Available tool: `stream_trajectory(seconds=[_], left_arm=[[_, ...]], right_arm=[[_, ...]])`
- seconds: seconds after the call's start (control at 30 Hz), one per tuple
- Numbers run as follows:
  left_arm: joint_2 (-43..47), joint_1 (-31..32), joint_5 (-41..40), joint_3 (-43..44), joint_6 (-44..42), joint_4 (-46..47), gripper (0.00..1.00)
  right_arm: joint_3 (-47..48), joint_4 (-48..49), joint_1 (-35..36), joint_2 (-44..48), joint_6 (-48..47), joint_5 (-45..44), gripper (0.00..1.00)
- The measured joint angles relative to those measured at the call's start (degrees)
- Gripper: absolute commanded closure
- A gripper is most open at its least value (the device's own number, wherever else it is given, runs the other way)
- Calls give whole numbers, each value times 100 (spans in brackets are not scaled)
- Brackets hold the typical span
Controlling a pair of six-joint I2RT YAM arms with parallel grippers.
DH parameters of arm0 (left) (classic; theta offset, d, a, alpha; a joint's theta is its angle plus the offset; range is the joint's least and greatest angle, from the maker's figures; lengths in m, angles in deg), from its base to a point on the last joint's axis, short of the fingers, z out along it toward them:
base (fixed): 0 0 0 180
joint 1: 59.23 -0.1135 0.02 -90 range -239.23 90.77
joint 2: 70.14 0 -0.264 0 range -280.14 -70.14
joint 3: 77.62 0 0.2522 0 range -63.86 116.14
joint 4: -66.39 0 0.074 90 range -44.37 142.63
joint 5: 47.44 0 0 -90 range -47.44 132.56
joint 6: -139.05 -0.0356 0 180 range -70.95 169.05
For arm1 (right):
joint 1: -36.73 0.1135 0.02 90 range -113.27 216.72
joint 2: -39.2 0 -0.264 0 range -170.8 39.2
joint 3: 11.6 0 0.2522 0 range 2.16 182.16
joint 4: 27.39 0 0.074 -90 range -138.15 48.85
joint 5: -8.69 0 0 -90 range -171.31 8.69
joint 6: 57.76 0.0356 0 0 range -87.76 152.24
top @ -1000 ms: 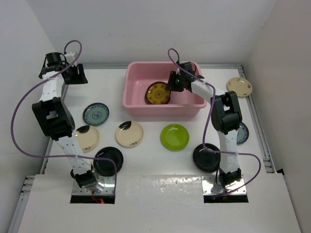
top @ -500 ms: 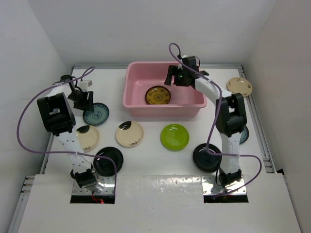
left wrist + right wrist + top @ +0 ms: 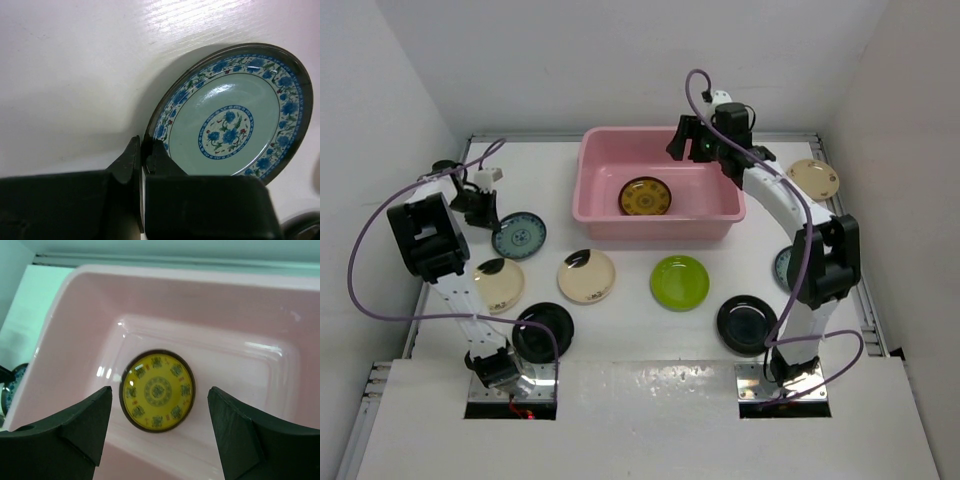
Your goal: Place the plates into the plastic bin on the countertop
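The pink plastic bin (image 3: 604, 170) stands at the back of the white countertop (image 3: 630, 320). One yellow-patterned plate (image 3: 645, 197) lies flat inside it. My right gripper (image 3: 684, 141) hovers open above the bin's back right; in the right wrist view that plate (image 3: 157, 390) shows below, between my open right gripper (image 3: 159, 392), untouched. My left gripper (image 3: 492, 222) is shut on the near-left rim of the pale teal plate (image 3: 518, 236). In the left wrist view the jaws of my left gripper (image 3: 141, 150) pinch the dark edge of the blue-flowered plate (image 3: 230, 125).
On the countertop lie two cream plates (image 3: 498, 284) (image 3: 586, 275), a lime green plate (image 3: 680, 282), two black plates (image 3: 542, 332) (image 3: 746, 323) and a beige plate (image 3: 813, 179). Another teal plate (image 3: 781, 268) is partly hidden behind the right arm.
My left arm swung down from the back left corner to the teal plate and shut on its rim. My right gripper let go of the yellow plate and drew up and back.
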Motion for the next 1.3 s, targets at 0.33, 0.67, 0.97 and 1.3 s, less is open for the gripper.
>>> stream_trajectory(seconds=[0.33,0.67,0.97,1.3], left_arm=[[-385,-175,861,881,654,-444,100],[-299,-74,1215,1952,1228,-190,100],[-151,214,949,2505,1449,-313,100],[444,785,1012,4345,2400,151,100]], right_arm=[[-1196,195,-74,815,7,-173,27],[-2223,439,-341,1853,225,-424,28],[-2520,579,-382,2002,374,-472,29],[-2599,629,-518,2046,485,-470,29]])
